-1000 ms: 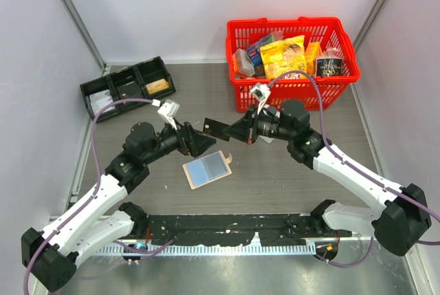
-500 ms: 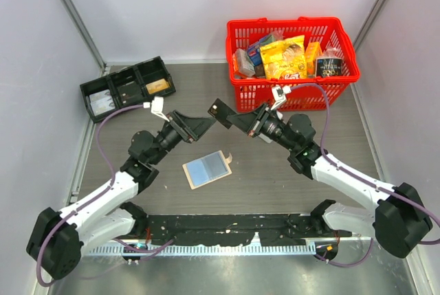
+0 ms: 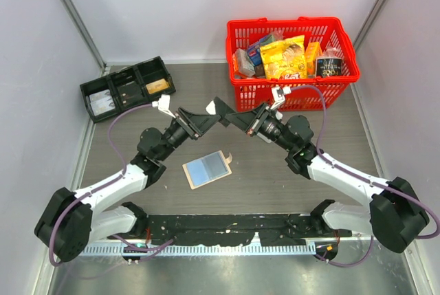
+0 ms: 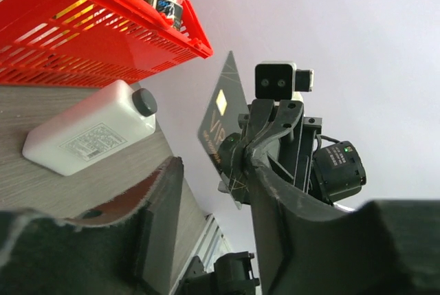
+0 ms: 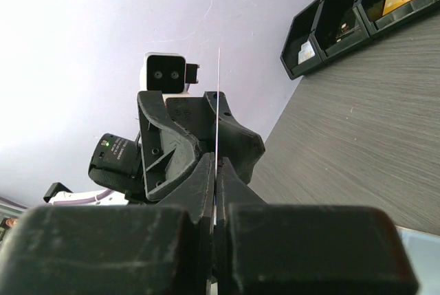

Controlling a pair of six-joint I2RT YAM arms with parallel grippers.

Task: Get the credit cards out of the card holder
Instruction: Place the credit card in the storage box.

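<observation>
Seen from above, two robot arms are reaching in from the near edge of a grey table (image 3: 275, 171) and meeting nose to nose in the air over its middle.

The right gripper (image 5: 214, 168) is pinching a dark card (image 4: 221, 119), its fingers pressed together on the card's lower part. The card is standing on edge. In the right wrist view it is showing only as a thin pale line rising from between the fingers. In the left wrist view its broad face is showing, with a small gold chip and its top corner sticking up free.

The left gripper (image 4: 213, 171) is facing it with its fingers apart. The card is sitting in the gap between them, and neither finger is touching it as far as the pictures show.

The card holder (image 3: 206, 169) is lying flat on the table below the grippers, nearer the arm bases. Its blue-grey panel is facing up and a tan tab is poking out at its right corner. Its edges are sitting slightly askew to the table's edges. Bare table is surrounding it on all sides, and neither arm is touching it.

A red basket (image 3: 295, 95) of packets is sitting at the back right, close behind the right arm. A black tray (image 3: 86, 92) is sitting at the back left by the wall. A bare strip of table is running between them. A white bottle (image 4: 86, 137) is lying on its side just in front of the basket. Plain walls are closing in the left, back and right sides.
</observation>
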